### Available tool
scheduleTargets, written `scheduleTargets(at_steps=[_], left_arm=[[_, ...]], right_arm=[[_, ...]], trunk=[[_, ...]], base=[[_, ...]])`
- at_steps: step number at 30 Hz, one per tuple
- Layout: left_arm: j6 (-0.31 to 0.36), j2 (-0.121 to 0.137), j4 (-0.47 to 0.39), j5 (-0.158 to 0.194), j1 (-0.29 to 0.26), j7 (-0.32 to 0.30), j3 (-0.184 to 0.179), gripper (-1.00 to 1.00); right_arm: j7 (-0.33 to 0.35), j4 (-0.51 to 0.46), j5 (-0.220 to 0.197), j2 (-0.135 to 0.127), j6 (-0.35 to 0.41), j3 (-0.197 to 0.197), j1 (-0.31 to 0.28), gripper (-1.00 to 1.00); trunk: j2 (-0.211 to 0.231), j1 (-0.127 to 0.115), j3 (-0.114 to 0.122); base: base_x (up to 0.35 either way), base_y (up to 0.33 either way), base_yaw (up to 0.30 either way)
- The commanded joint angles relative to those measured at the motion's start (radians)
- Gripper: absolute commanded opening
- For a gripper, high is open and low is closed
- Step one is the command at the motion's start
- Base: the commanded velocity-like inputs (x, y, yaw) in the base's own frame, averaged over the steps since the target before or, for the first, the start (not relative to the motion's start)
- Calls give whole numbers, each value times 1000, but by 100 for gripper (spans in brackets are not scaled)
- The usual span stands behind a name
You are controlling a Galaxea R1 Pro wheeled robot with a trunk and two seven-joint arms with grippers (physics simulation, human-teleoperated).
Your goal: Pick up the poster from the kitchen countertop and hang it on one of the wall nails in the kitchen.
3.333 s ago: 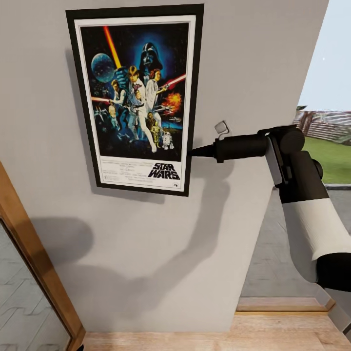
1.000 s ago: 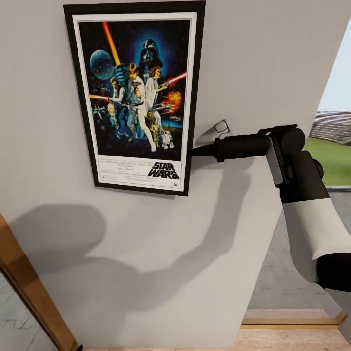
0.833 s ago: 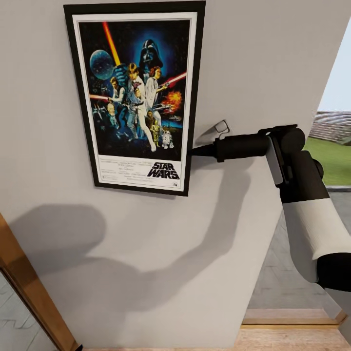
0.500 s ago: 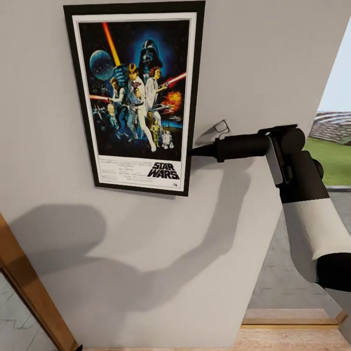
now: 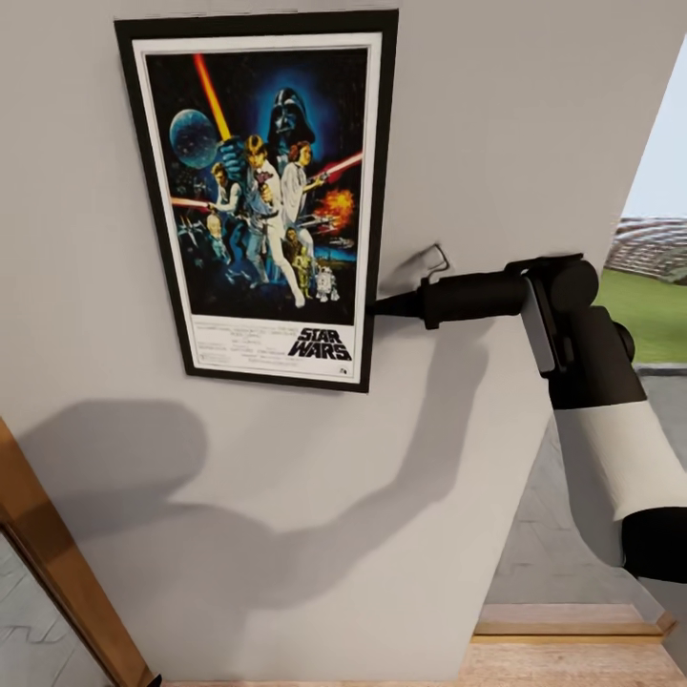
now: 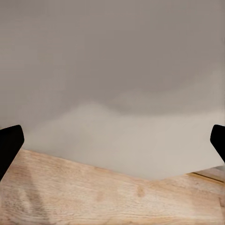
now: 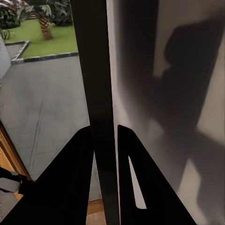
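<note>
In the head view, the poster (image 5: 262,196) was seen flat against the grey wall (image 5: 496,114), and its lower right edge was pinched by the right gripper (image 5: 374,306), reaching in from the right.

In the left wrist view, the left gripper (image 6: 112,140) was shown released, its two black fingertips (image 6: 9,143) spread wide before the wall above a wooden floor (image 6: 93,197).

In the right wrist view, the poster's black frame edge (image 7: 98,93) was clamped between both fingers (image 7: 70,178), beside the wall.

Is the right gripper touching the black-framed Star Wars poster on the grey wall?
Touching. In the right wrist view both fingers clamp the black-framed Star Wars poster's edge; the right gripper meets its frame.
</note>
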Motion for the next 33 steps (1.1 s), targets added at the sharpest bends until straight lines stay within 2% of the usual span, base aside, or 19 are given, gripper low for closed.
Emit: scheduleTargets(at_steps=[1, 14, 33], left_arm=[[-5, 0, 1, -5, -1, -3, 5, 100], [-5, 0, 1, -5, -1, -3, 5, 100], [-4, 0, 1, -5, -1, -3, 5, 100]], right_arm=[[-2, -3, -9, -1, 11, 2, 2, -100], [-1, -39, -12, -2, 11, 2, 43, -100], [-1, -42, -13, -2, 11, 1, 69, -100]], trunk=[[-2, 1, -2], [-2, 1, -2], [-2, 1, -2]], base=[[0, 0, 0], [0, 0, 0], [0, 2, 0]])
